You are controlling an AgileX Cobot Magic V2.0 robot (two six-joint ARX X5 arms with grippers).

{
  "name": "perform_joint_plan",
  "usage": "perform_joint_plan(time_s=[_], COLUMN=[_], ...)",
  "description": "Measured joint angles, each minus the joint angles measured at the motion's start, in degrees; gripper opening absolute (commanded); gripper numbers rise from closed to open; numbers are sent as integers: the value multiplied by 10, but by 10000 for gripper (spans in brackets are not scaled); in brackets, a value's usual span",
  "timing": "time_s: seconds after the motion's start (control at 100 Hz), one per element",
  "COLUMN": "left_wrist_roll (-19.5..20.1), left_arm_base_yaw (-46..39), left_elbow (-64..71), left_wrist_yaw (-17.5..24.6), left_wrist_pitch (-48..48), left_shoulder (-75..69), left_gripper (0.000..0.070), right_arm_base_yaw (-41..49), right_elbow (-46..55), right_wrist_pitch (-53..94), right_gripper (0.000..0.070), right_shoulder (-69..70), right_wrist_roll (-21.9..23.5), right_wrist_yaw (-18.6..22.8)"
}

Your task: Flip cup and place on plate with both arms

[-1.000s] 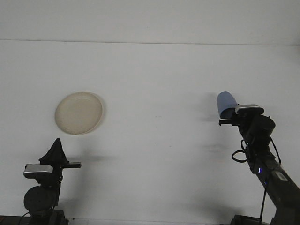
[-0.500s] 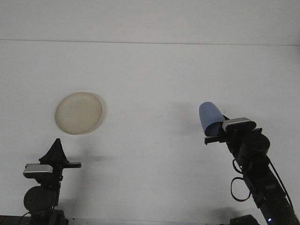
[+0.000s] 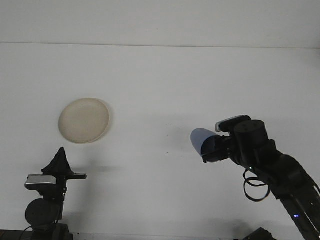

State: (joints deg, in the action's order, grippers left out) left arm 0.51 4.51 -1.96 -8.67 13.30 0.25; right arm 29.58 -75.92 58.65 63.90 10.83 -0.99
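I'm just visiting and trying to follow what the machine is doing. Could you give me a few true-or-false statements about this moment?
1. The right gripper holds the blue plastic cup. True.
2. The cup stands on the round cream plate. False: the cup is held on the right side, far from the plate, which lies bare.
3. The left gripper holds the plate. False: it sits nearer the camera than the plate, holding nothing.
4. The plate lies on the white table on the left side. True.

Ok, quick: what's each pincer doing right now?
Left pincer: shut, holding nothing, parked near the table's front edge.
Right pincer: shut on the blue cup, held above the table.
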Motion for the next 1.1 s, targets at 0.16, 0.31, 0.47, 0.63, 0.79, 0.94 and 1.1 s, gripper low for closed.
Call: perform_joint_plan(time_s=[0.16,0.31,0.47,0.63,0.79,0.94,1.1], left_wrist_roll=[0,0,0,0,0,0,0], left_arm_base_yaw=[0,0,0,0,0,0,0], left_elbow=[0,0,0,0,0,0,0], left_wrist_yaw=[0,0,0,0,0,0,0], left_wrist_pitch=[0,0,0,0,0,0,0], left_shoulder=[0,0,0,0,0,0,0], left_gripper=[11,11,11,11,11,11,11], right_arm_base_yaw=[42,73,98,115,125,129,130], right_elbow=[-83,-128,-151,-151,-151,-151,-151], right_wrist_pitch=[80,102,135,155,155,145,138], right_gripper=[8,9,9,9,9,9,9], right_shoulder=[100,186,266,330,361,368,373], right_wrist_roll=[-1,-15,-36,-52,-61,-65,-69], right_wrist_yaw=[0,0,23,25,25,25,25])
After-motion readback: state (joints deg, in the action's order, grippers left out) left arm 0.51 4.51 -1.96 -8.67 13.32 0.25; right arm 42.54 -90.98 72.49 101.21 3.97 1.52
